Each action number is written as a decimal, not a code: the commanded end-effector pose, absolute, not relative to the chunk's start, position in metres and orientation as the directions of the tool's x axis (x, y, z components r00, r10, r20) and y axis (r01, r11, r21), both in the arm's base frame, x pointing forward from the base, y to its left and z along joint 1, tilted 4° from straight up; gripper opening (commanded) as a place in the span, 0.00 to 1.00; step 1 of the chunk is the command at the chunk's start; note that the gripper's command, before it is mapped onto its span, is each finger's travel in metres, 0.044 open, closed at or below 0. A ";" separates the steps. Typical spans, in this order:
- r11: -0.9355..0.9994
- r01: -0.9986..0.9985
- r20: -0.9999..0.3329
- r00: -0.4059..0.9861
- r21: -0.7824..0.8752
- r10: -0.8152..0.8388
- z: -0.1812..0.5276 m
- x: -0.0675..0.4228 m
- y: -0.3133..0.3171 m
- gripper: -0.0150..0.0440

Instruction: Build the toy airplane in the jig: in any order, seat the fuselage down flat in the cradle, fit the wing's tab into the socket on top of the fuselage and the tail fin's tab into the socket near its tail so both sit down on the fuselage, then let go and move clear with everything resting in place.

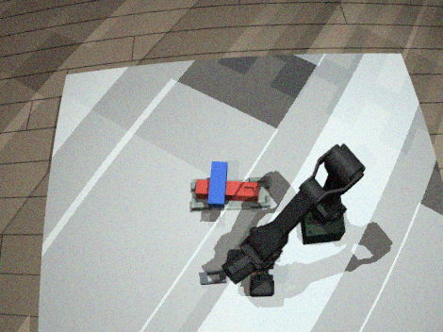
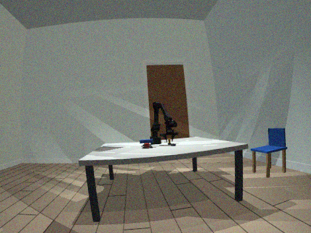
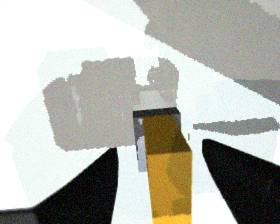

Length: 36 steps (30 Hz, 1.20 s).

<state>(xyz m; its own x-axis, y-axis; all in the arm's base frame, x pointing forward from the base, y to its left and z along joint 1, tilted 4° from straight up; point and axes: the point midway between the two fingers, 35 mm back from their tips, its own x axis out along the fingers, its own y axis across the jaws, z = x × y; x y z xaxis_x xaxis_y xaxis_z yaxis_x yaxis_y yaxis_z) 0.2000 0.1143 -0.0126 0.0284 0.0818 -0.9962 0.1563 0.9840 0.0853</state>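
Two parts already sit in the cradle (image 1: 266, 203), so I'm on the tail fin (image 3: 167, 170), standing upright in a small grey holder between my half-closed, not-yet-gripping claw (image 3: 160, 185); next I squeeze and lift.

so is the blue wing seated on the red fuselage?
Looks seated: the flat blue wing lies crosswise on the red block fuselage in the grey jig cradle.

Single dark arm (image 1: 292, 213) reaches out from its base (image 1: 336, 232), elbow raised, forearm sloping down and away toward the worktop. Wrist pitched steeply downward. Gripper (image 1: 256, 279) low near the surface; fingers partly closed, flanking a yellow block without visible contact. Grip not confirmed.
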 end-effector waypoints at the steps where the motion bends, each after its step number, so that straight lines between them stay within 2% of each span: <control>1: 0.983 0.161 -0.996 0.023 0.086 0.083 -0.014 0.198 0.114 0.51; 5: 0.983 0.161 -0.996 0.023 0.086 0.083 -0.014 0.198 0.114 0.33; 12: 0.983 0.161 -0.996 0.023 0.086 0.083 -0.014 0.198 0.114 0.25; 36: 0.984 0.161 -0.997 0.023 0.079 0.076 0.045 0.206 0.113 0.25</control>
<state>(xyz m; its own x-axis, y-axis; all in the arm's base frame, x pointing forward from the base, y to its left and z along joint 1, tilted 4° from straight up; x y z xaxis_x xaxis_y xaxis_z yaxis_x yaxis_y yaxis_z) 0.2031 0.1123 0.0331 0.0115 0.0721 -0.9973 0.1662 0.9834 0.0730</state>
